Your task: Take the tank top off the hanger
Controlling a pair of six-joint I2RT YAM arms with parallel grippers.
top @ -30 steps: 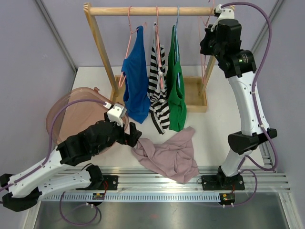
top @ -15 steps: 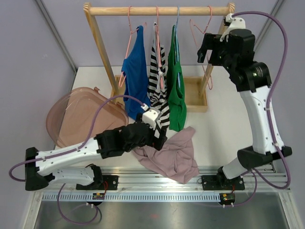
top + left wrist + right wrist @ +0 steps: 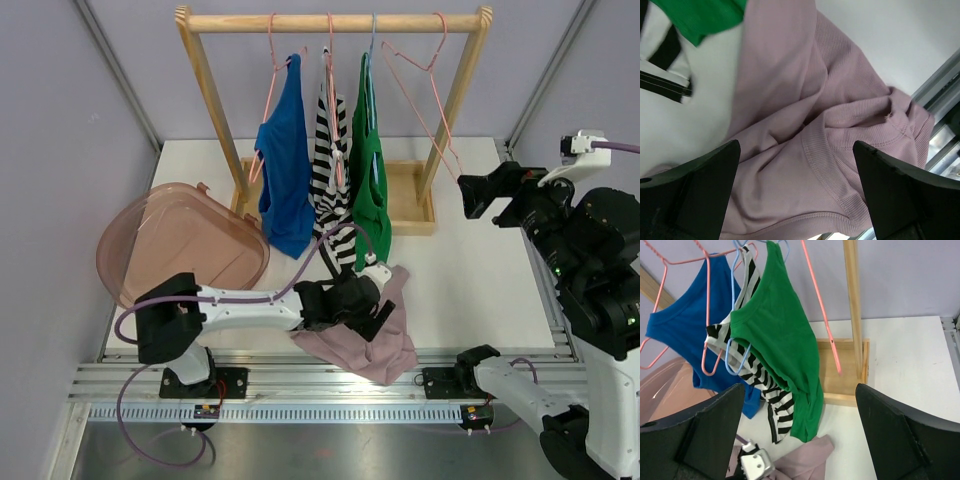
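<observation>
A mauve tank top (image 3: 388,350) lies crumpled on the table in front of the rack, off any hanger. It fills the left wrist view (image 3: 790,115). My left gripper (image 3: 372,315) hovers open right over it, fingers either side of a ribbed hem, nothing pinched (image 3: 796,150). An empty pink wire hanger (image 3: 420,110) hangs tilted at the rail's right end (image 3: 823,315). My right gripper (image 3: 474,196) is open and empty, off to the right of the rack, looking back at it (image 3: 800,387).
The wooden rack (image 3: 330,21) still carries a blue top (image 3: 285,170), a striped one (image 3: 332,195) and a green one (image 3: 372,190) on hangers. A pink translucent basin (image 3: 170,245) sits at the left. Metal rails run along the near edge.
My right gripper opened off the empty hanger and swung to the front and right, away from the rail. The hanger now swings free. My left arm reached right over the mauve top.
</observation>
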